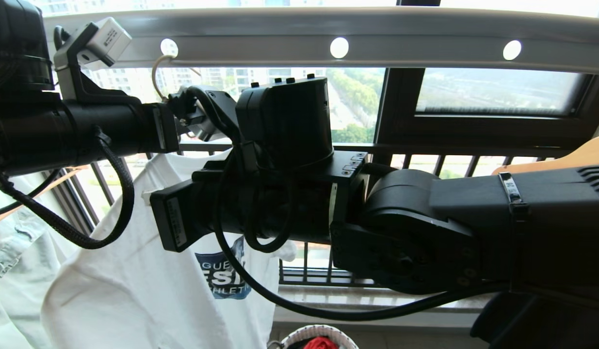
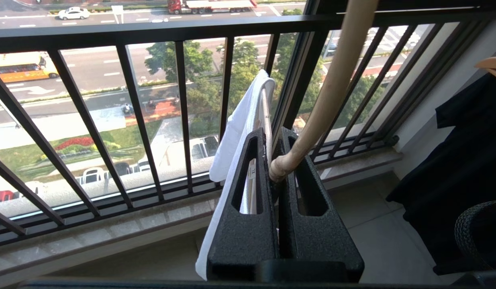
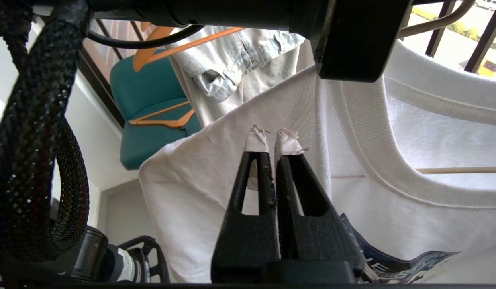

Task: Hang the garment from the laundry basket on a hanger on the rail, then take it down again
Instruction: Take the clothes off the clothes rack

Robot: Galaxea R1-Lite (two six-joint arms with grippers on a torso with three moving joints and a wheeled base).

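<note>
The white T-shirt (image 1: 134, 291) hangs on the pale wire hanger (image 2: 332, 88), whose hook (image 1: 156, 72) passes through a hole in the grey rail (image 1: 377, 34) overhead. My left gripper (image 2: 275, 160) is pressed together around the hanger's neck, just under the rail. My right gripper (image 3: 272, 138) sits at the shirt's shoulder beside the ribbed collar (image 3: 392, 168), its fingers almost together with the tips against the cloth; I cannot tell if they pinch it. The laundry basket (image 1: 299, 334) stands below on the floor with a red cloth (image 1: 321, 343) inside, and a denim garment (image 3: 231, 60) hangs beside the shirt
</note>
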